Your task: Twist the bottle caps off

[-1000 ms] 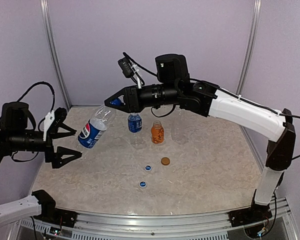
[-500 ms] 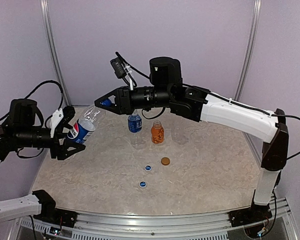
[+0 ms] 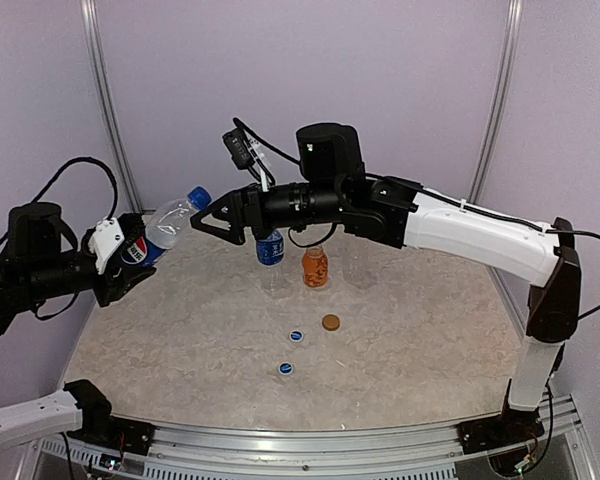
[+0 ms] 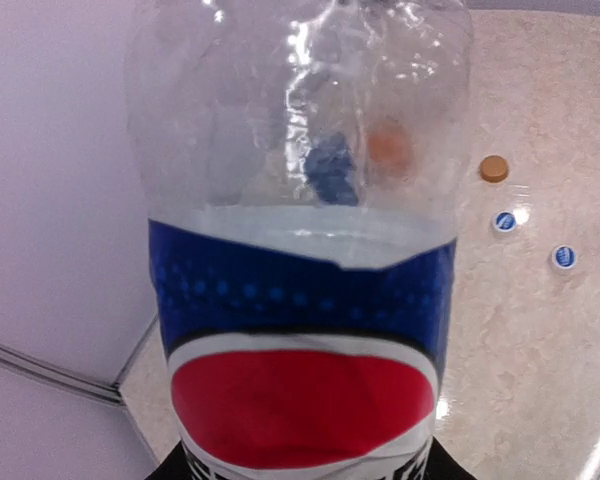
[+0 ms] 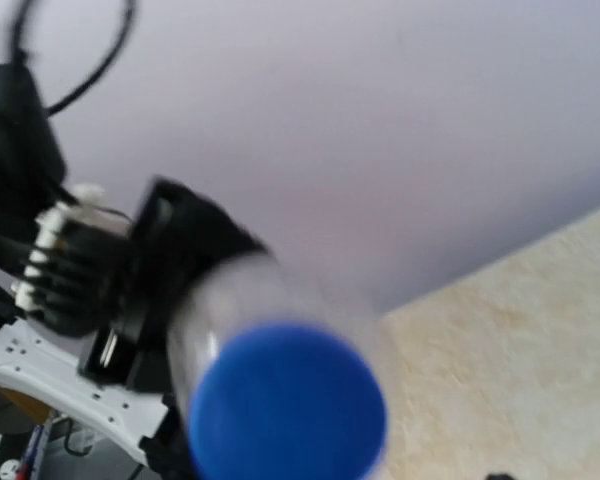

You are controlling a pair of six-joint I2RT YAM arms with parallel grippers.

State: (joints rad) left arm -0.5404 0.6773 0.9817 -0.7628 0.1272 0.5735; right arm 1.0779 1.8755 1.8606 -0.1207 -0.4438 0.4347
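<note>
Nearest the bases, three loose caps lie on the table [image 3: 430,340]: blue cap [image 3: 284,369], second blue cap [image 3: 296,336], brown cap [image 3: 330,322]. Behind them stand a blue-label bottle [image 3: 270,250], an orange bottle [image 3: 315,267] and a clear bottle [image 3: 360,265] that is hard to make out.

At far left the left gripper [image 3: 125,262] is clenched on the Pepsi bottle [image 3: 165,225] — tilted, airborne, seemingly empty, its top [image 3: 198,197] on. The right gripper [image 3: 208,220] stands released, jaws spread just beside that top.

The left wrist view is filled by the bottle, fingers hidden. The right wrist view is blurred — it shows the top end-on.
</note>
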